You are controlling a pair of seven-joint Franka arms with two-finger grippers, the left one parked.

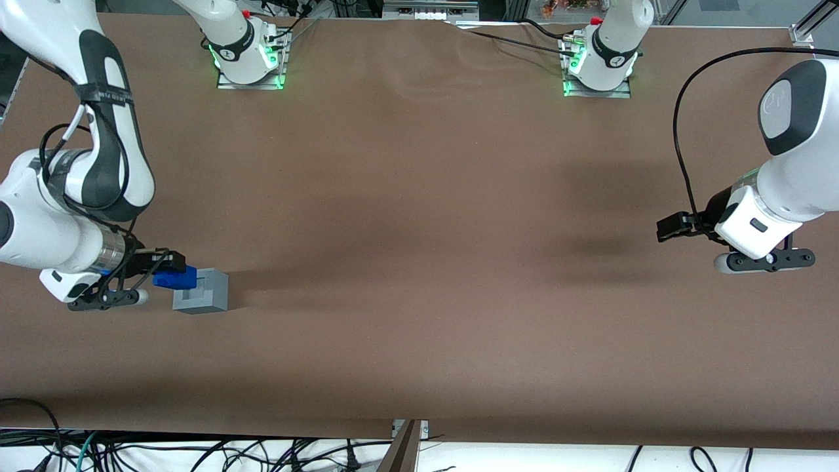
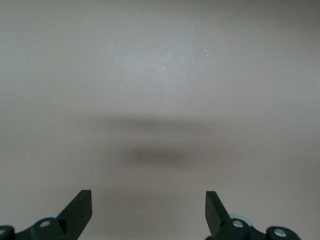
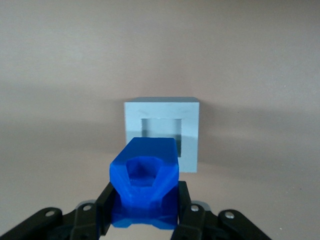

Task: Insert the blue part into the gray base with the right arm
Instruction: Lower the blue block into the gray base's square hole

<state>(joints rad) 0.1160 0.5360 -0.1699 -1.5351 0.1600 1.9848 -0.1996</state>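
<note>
Holding the blue part (image 3: 145,182) clamped between its jaws, the right arm (image 1: 72,196) hovers well above the brown surface (image 1: 419,262) at the working arm's end. The gripper (image 1: 164,265) is black, and its two fingers (image 3: 107,207) press against opposite flanks of the part, leaving the part's leading end free to enter a socket.

Below the blue part, and partly overlapped by it in the right wrist view, the gray base (image 3: 162,132) rests on the surface. Its square recess (image 3: 162,132) is open and empty, so the insertion is not yet done. Seen from the front, the part appears at the edge of the base rather than over the opening; whether the two touch cannot be told.

How high the part is carried over the base cannot be told either, but a move into the recess remains. That move likely calls for squaring the part with the recess, since a skewed entry could jam or nudge the unfixed base aside.
</note>
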